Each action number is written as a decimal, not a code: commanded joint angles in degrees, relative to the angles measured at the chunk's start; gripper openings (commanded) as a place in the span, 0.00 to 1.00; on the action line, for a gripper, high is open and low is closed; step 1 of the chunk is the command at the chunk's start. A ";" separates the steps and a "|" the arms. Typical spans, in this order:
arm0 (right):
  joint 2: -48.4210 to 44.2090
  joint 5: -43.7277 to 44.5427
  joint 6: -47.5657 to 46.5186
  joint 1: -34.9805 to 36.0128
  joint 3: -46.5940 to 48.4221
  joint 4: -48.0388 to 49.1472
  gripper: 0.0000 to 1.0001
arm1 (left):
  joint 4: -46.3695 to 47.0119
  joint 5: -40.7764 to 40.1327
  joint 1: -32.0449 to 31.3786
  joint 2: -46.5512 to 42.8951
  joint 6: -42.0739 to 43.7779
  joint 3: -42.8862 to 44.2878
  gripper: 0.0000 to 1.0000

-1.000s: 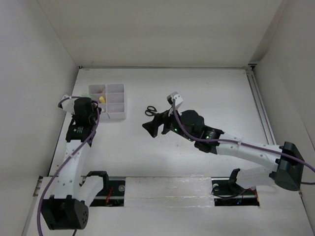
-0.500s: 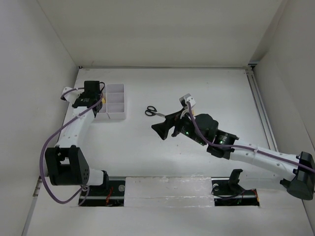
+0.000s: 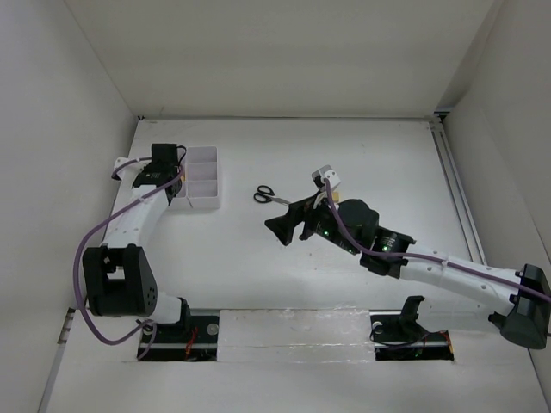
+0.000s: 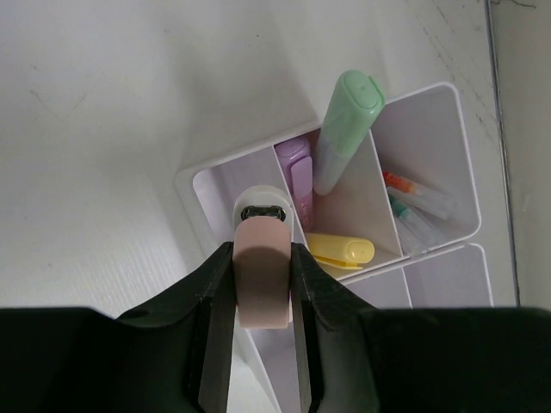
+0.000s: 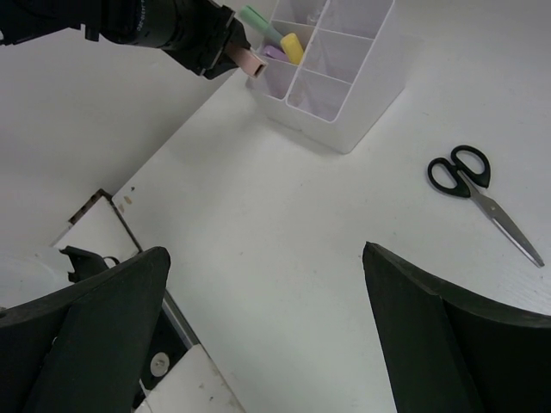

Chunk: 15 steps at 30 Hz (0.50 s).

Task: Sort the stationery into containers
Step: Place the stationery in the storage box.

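My left gripper [image 4: 261,249] is shut on the pink-white eraser block [image 4: 261,280] and holds it above the left corner of the white organiser tray [image 4: 466,163]. One compartment holds a green highlighter [image 4: 347,129], a purple highlighter [image 4: 297,176] and a yellow highlighter [image 4: 342,250]. A red-tipped pen and a teal-tipped pen lie in the compartment beside it. Black-handled scissors [image 3: 269,195] lie on the table right of the tray [image 3: 202,205]. My right gripper [image 3: 284,228] hangs open and empty just below and right of the scissors [image 5: 478,194].
The left side wall stands close behind the left gripper [image 3: 164,163]. A rail [image 3: 456,198] runs along the table's right edge. The arm bases sit at the near edge [image 3: 293,331].
The left arm has come down at the tray's left side with the eraser. The right arm has moved slightly to the right.
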 commanded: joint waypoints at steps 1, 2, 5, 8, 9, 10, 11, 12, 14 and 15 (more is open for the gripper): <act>0.17 0.50 -0.37 -0.42 0.01 0.83 1.00 | 2.48 -0.34 0.12 -0.15 -5.12 -2.16 0.00; 0.17 0.50 -0.37 -0.42 0.01 0.83 1.00 | 3.79 0.44 0.12 -0.15 -5.14 -2.86 0.00; 0.17 -0.03 -0.90 -0.42 0.01 0.83 1.00 | 6.26 1.68 0.12 -0.15 -7.67 -5.50 0.00; 0.17 -0.56 -1.42 -0.42 0.01 0.83 1.00 | 8.36 1.68 0.12 -1.29 -8.83 -7.08 0.00; 0.17 -1.17 -1.42 -0.42 0.01 0.83 1.00 | 9.07 1.68 0.12 -1.29 -8.83 -7.09 0.00; 0.17 -1.17 -2.03 -0.42 0.01 0.83 1.00 | 9.07 1.68 0.12 -1.30 -9.61 -7.70 0.00; 0.17 -1.70 -2.04 -0.42 0.01 0.83 1.00 | 9.77 1.68 0.12 -1.30 -9.62 -7.70 0.00; 0.17 -1.70 -2.04 -0.42 0.01 0.83 1.00 | 9.78 1.68 0.12 -1.30 -10.40 -7.70 0.00; 0.70 -2.92 -2.56 -0.42 0.01 0.83 1.00 | 10.47 1.68 0.12 -1.30 -10.93 -8.23 0.00; 0.70 -2.93 -2.57 -0.42 0.01 0.83 1.00 | 10.48 1.68 0.12 -1.30 -10.94 -8.23 0.00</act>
